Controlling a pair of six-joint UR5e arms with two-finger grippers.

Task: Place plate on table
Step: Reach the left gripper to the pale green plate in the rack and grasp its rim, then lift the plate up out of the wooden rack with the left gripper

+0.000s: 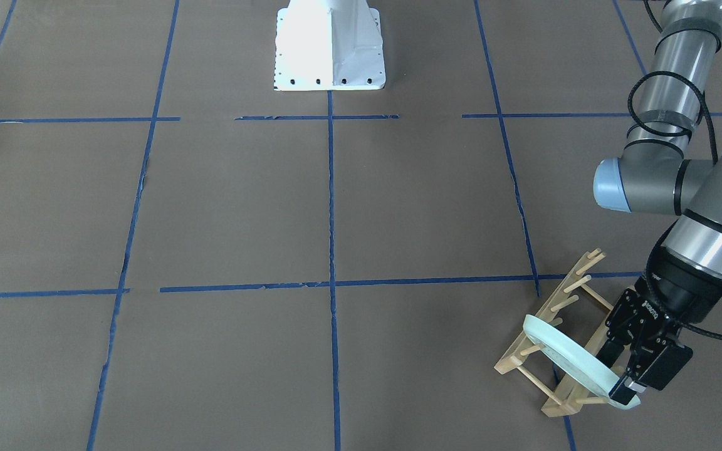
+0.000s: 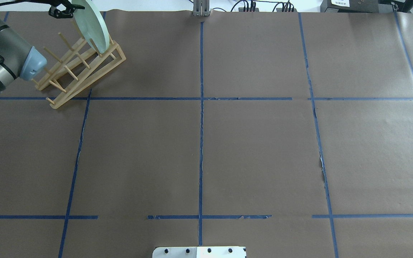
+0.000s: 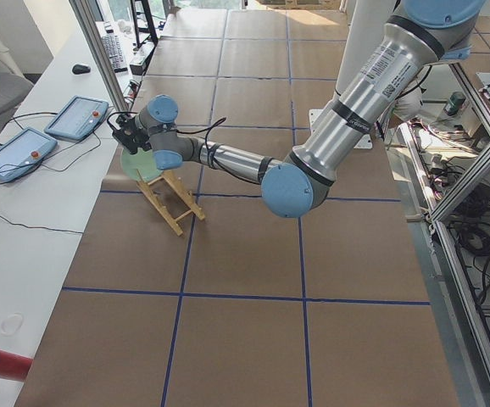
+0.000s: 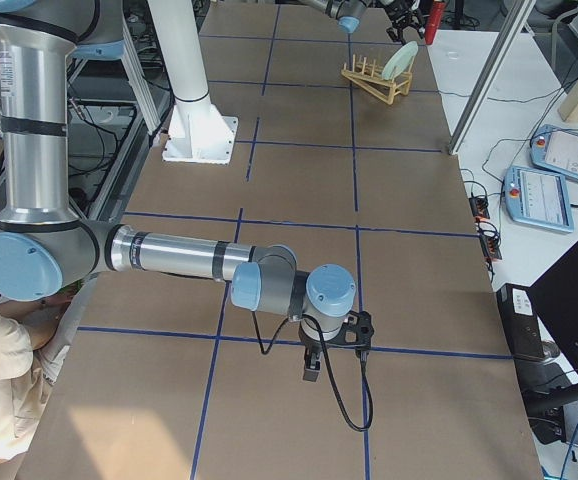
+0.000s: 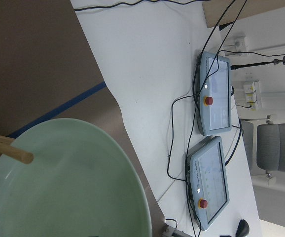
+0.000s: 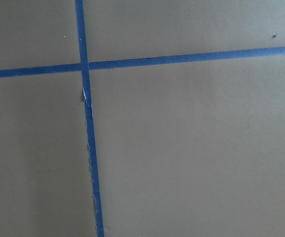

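Observation:
The pale mint-green plate [image 1: 571,360] stands on edge between the pegs of the wooden rack [image 1: 555,307] at the far left corner of the table [image 1: 235,200]. My left gripper [image 1: 618,376] is closing on the plate's upper rim, its jaws on either side of it. The overhead view shows the plate [image 2: 93,27] leaning in the rack [image 2: 81,71] with the left gripper [image 2: 61,12] beside it. The left wrist view shows the plate's face [image 5: 68,187] and one peg. My right gripper [image 4: 312,368] hangs low over the table in the exterior right view only; I cannot tell whether it is open.
The white metal base [image 1: 329,50] stands at the robot's side of the table. The rack is close to the table's far edge, beyond which is a white desk with two teach pendants [image 5: 214,98] and cables. Blue tape lines cross the brown paper.

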